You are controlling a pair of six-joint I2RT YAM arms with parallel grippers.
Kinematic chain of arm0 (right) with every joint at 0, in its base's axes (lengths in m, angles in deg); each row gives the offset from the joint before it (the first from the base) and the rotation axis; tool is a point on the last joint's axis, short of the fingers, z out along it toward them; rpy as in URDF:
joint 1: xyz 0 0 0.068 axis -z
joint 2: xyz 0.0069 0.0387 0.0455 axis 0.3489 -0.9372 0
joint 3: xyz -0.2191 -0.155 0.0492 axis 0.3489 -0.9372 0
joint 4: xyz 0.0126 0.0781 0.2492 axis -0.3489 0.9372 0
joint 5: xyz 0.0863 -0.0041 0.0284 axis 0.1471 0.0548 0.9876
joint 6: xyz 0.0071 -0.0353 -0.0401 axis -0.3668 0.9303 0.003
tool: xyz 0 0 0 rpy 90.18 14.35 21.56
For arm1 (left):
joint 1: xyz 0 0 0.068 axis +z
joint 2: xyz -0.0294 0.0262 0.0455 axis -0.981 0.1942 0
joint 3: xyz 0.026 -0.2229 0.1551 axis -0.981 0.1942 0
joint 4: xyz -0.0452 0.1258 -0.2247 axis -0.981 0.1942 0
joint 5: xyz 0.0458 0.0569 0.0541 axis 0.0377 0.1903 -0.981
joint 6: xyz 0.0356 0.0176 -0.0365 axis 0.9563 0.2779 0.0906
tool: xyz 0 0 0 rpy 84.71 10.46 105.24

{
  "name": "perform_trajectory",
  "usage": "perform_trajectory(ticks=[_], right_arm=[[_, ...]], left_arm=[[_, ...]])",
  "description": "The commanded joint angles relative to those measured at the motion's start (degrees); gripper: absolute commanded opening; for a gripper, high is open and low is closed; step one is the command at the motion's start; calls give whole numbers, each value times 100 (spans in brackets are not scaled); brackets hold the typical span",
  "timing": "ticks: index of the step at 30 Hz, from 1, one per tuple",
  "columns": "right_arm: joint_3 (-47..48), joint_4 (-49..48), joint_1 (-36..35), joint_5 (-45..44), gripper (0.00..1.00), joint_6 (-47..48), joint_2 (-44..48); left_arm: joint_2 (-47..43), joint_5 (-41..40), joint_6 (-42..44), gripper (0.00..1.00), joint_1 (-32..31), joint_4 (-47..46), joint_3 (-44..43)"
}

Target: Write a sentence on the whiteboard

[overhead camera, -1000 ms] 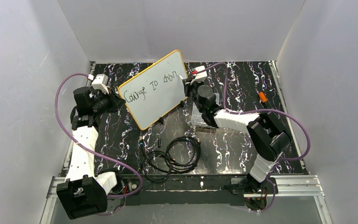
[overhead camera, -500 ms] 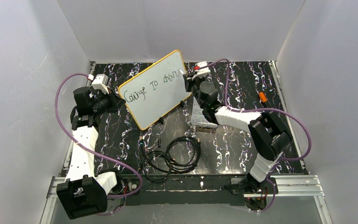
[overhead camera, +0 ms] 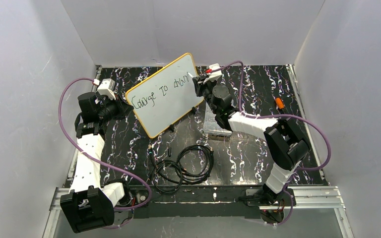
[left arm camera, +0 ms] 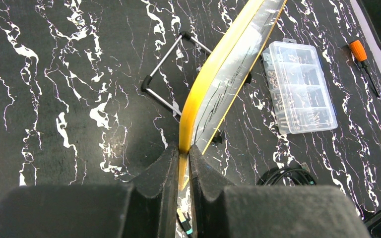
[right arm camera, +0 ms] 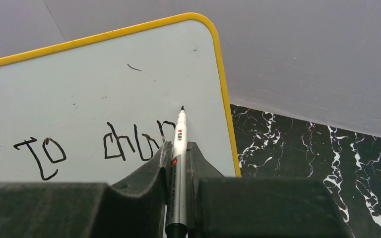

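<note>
Yellow-orange rim in view: the whiteboard point(overhead camera: 166, 96) is seen propped at a tilt over the far left of the black marbled desk point(overhead camera: 238, 161), its white face turned toward the near right. Its left edge is pinched by the left gripper point(left arm camera: 183, 148), whose fingers are closed tight on the rim. A wire stand point(left arm camera: 162, 59) is glimpsed behind the board.

On the right, a marker point(right arm camera: 176, 188) is clamped between the fingers of the right gripper point(right arm camera: 178, 146) and pointed at the board's right part, close to the rim. The tip is placed just past the last stroke; whether contact is made cannot be told. The sentence point(overhead camera: 161, 92) is read as roughly "Courage to chan", in dark lettering.

A clear parts box point(left arm camera: 300, 87) is seen lying on the desk to the right of the board. Black cables point(overhead camera: 181, 166) are coiled nearer the arm bases. An orange-handled screwdriver point(left arm camera: 361, 53) is spotted further right.
</note>
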Motion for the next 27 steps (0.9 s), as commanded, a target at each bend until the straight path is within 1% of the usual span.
perform_trajectory(ticks=[1,10,17,27], right_arm=[[-158,-234,10,115,1,-134,2],[-361,-205,10,-66,1,-237,2],[-60,-159,17,-454,1,-81,-3],[306,-183,11,-262,1,88,-18]], left_arm=[[-29,80,11,0,-21,56,-42],[-29,72,11,0,-19,58,-32],[-25,71,11,0,-22,60,-36],[-29,67,11,0,-20,56,-36]])
